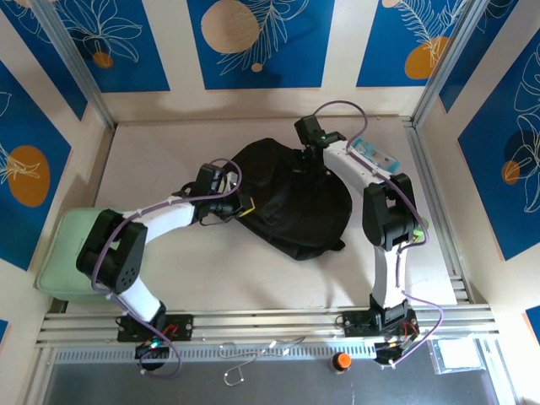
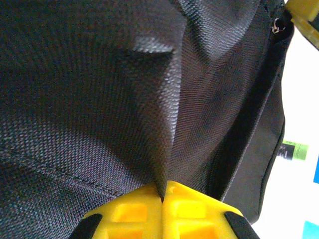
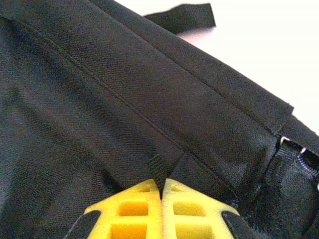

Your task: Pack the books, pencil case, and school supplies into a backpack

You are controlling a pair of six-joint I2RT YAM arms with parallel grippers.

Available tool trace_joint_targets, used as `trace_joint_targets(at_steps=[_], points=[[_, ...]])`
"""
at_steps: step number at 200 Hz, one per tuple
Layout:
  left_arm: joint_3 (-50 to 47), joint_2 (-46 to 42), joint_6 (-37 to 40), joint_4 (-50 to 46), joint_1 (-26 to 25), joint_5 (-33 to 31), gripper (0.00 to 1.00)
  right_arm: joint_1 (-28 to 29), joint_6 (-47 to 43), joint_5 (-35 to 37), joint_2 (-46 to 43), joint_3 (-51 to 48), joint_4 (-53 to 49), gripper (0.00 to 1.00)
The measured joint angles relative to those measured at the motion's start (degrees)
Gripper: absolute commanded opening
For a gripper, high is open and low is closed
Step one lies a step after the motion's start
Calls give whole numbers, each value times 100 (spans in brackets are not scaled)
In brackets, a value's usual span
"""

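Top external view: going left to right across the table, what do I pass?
Mint green case → backpack → small light-blue pack beside the right arm.

We see blue leaf-print panels [image 1: 295, 51] behind the pale worktop [image 1: 253, 278], and an orange knob [image 1: 341, 361] by its near edge.

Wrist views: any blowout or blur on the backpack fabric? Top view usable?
Left wrist: backpack weave is sharp, table at right blown out to white. Right wrist: weave crisp, table at top right overexposed, strap slightly soft. Top external: light is even, but the backpack reads as a near-black mass with little fold detail.
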Motion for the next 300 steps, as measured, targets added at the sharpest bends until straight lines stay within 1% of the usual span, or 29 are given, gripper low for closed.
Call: trace_joint_targets(at_steps=[18, 34, 41, 47, 53, 61, 69, 76, 80, 81, 91, 101, 102, 103, 110, 116, 128, 136, 146, 149, 164, 185, 206, 228, 245, 266, 285, 300], points=[[457, 190, 262, -332, 83, -39, 0, -94, 133, -24, -2, 0, -9, 0], [1097, 557, 603, -728, 170, -157, 0, -205, 146, -90, -4, -13, 92, 0], [1440, 750, 774, -927, 199, -245, 3, -256, 146, -142, -9, -13, 133, 0], [1698, 898, 918, -1064, 219, -334, 6, -297, 146, -205, -11, -13, 177, 0], [1991, 1054, 1071, -1233, 232, -452, 11, -334, 144, -282, -17, -13, 225, 0], [2343, 1231, 1224, -1405, 240, -619, 22, -367, 144, -407, -31, -15, 278, 0], [2638, 1373, 1392, -1526, 249, -800, 32, -409, 140, -525, -55, -24, 308, 4], [2865, 1453, 1547, -1628, 256, -988, 39, -428, 129, -608, -105, -46, 348, 10], [2979, 1482, 1661, -1674, 258, -1104, 43, -437, 116, -638, -149, -70, 369, 15], [2997, 1484, 1650, -1679, 258, -1126, 44, -437, 116, -649, -157, -74, 369, 18], [3211, 1493, 1893, -1805, 264, -1410, 51, -435, 114, -697, -323, -166, 413, 32], [3351, 1451, 1991, -1921, 267, -1672, 57, -435, 20, -732, -579, -323, 466, 45], [3366, 1443, 1991, -1932, 267, -1716, 58, -435, 2, -732, -597, -337, 466, 45], [3373, 1436, 2006, -1941, 267, -1729, 58, -435, 15, -734, -640, -361, 474, 48], [3394, 1357, 2107, -2004, 269, -1923, 63, -435, -15, -728, -890, -511, 511, 58], [3383, 1241, 2179, -2094, 269, -2111, 69, -435, -52, -713, -1130, -643, 542, 67], [3217, 909, 2319, -2177, 269, -2459, 81, -437, -96, -627, -1720, -962, 625, 80], [2994, 568, 2378, -2201, 269, -2710, 89, -450, -125, -544, -2127, -1193, 710, 87], [2643, 33, 2542, -2214, 269, -3027, 99, -498, -92, -400, -2688, -1541, 852, 100], [2518, -127, 2511, -2181, 269, -3128, 100, -514, -157, -376, -2844, -1650, 918, 99], [1838, -1067, 2680, -2068, 269, -3628, 100, -627, -208, -83, -3685, -2319, 1257, 99], [752, -2280, 2962, -1659, 269, -4350, 100, -802, -269, 514, -4610, -3373, 1808, 99], [-411, -3182, 3195, -1196, 269, -4868, 100, -1051, -313, 981, -5115, -4312, 2199, 99], [-1541, -3917, 3392, -907, 269, -5390, 100, -1300, -313, 1248, -5333, -4966, 2452, 99], [-2210, -4402, 3606, -654, 269, -5757, 99, -1419, -310, 1427, -5486, -5453, 2761, 99], [-2903, -4826, 4033, 17, 269, -6133, 100, -1486, -315, 1460, -5523, -5947, 3230, 99], [-3362, -4848, 4360, 717, 280, -6439, 100, -1515, -398, 1460, -5440, -6428, 3842, 99], [-3652, -4658, 4583, 1287, 310, -6651, 99, -1515, -529, 1460, -5211, -6706, 4269, 99]])
